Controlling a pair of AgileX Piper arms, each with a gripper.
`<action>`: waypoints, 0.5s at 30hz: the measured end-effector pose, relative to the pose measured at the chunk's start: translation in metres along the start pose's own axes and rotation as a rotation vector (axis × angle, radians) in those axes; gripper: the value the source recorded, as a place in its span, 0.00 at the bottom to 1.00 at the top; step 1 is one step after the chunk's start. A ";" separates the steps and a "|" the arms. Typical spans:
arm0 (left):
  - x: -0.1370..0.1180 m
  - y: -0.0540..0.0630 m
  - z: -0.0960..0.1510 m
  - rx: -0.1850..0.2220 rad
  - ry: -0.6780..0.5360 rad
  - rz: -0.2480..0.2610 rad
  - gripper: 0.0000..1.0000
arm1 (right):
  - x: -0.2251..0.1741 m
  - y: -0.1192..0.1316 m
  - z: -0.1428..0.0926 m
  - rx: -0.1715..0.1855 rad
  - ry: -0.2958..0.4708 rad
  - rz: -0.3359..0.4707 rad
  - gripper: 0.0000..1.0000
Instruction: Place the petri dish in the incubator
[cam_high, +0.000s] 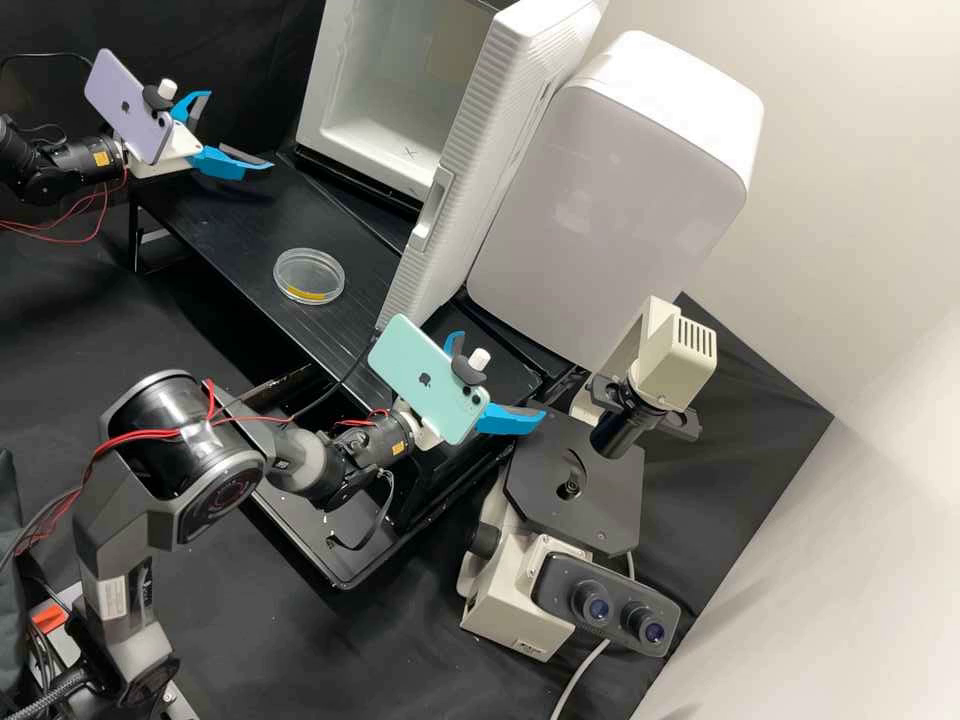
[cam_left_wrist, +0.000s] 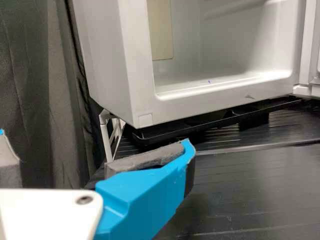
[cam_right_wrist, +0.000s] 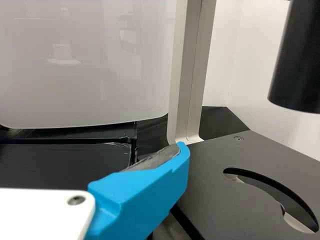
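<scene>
A clear petri dish (cam_high: 309, 276) with a yellowish layer inside lies on the raised black bench (cam_high: 230, 225), in front of the white incubator (cam_high: 385, 85). The incubator door (cam_high: 480, 170) stands swung open, and the bare white chamber (cam_left_wrist: 220, 80) faces my left wrist view. My left gripper (cam_high: 237, 131) hovers open over the bench's far left end, well away from the dish, with one blue finger (cam_left_wrist: 150, 190) low above the bench. Open and holding nothing, my right gripper (cam_high: 500, 378) is at the bench's near right corner, its finger (cam_right_wrist: 145, 190) beside the microscope stage (cam_right_wrist: 240, 170).
A large white box (cam_high: 620, 190) stands right of the open door. A white microscope (cam_high: 590, 500) stands at the front right, its black objective (cam_right_wrist: 297, 55) above the stage. Black cloth covers the table around the bench.
</scene>
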 end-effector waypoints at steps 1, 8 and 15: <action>0.000 0.000 0.000 0.000 0.000 0.000 1.00 | 0.000 0.000 0.000 0.000 0.000 0.000 1.00; 0.000 0.000 0.000 0.000 0.000 0.000 1.00 | 0.000 0.000 0.000 0.000 0.000 0.000 1.00; -0.006 -0.006 0.000 0.006 -0.011 -0.018 1.00 | 0.000 0.000 0.000 0.000 0.000 0.000 1.00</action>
